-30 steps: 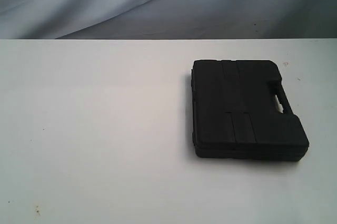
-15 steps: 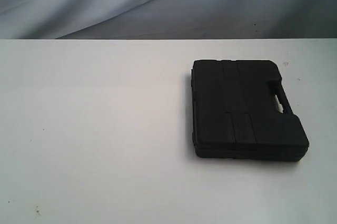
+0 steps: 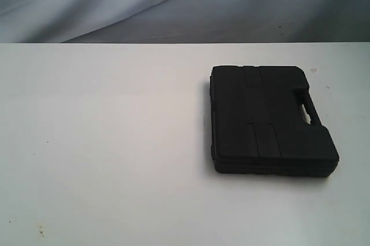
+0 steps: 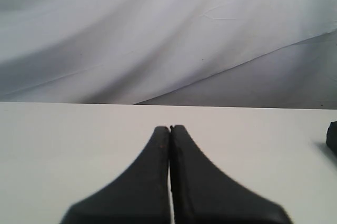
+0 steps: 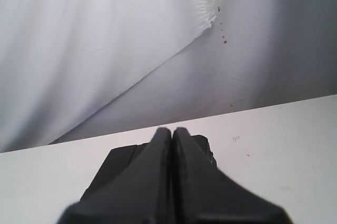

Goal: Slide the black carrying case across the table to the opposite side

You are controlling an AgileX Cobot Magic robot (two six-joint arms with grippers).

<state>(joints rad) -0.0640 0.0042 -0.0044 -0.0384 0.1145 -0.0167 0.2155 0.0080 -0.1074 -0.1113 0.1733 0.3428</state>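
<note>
Both the left gripper (image 4: 169, 128) and right gripper (image 5: 171, 130) are pressed together, holding nothing, apart from the flat matte-black plastic case (image 3: 266, 120).

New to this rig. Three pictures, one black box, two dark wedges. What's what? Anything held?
A two-armed robot. The wide picture is from a camera off the arms: a white table, one flat black case lying right of its middle, grey cloth behind. The other two are from a camera on each wrist. The dark wedges are the left gripper and right gripper, both shut, holding nothing. The right one faces the case. No arm shows in the wide picture, so nothing touches the case.
</note>
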